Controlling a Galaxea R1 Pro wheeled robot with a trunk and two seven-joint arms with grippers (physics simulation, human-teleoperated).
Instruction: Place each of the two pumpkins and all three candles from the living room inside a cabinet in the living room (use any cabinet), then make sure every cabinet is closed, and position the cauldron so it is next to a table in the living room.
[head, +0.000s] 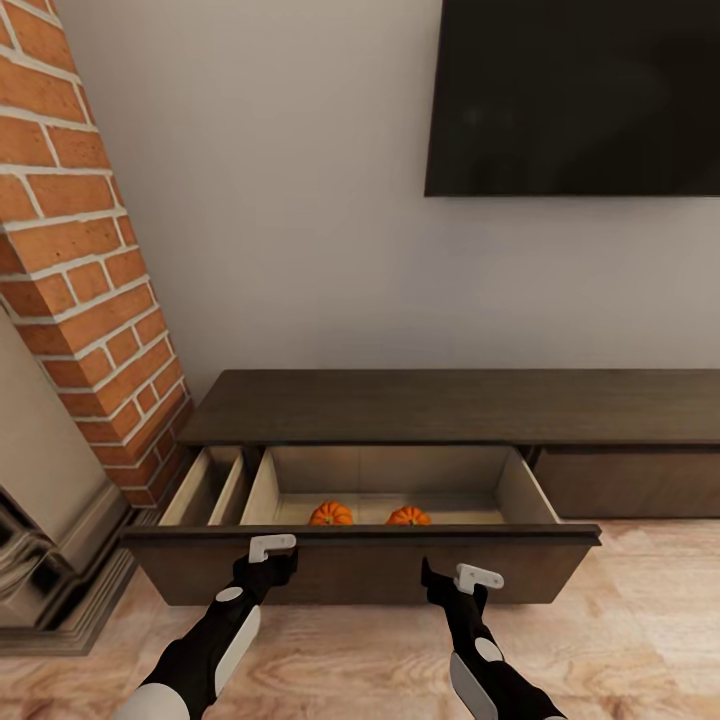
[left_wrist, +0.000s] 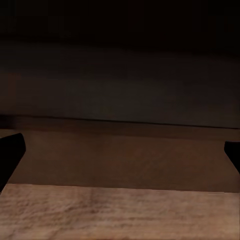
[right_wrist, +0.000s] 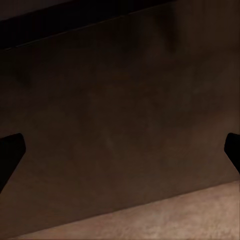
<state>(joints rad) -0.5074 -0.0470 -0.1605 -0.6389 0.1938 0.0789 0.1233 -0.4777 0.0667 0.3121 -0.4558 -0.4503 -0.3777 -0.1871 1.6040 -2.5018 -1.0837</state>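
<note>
Facing the open drawer (head: 530, 555) front, 2 pumpkins (head: 331, 514) inside.

I see both orange pumpkins (head: 331, 514) (head: 408, 516) sitting side by side, apart, inside the dark cabinet (head: 450, 405)'s pulled-open beige drawer (head: 520, 488).

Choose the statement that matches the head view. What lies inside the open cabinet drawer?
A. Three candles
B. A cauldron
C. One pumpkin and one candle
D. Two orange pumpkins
D. In the pulled-out drawer of the cabinet, two pumpkins sit side by side on its pale floor, one to the left and one to the right, partly hidden behind the drawer front.
</note>
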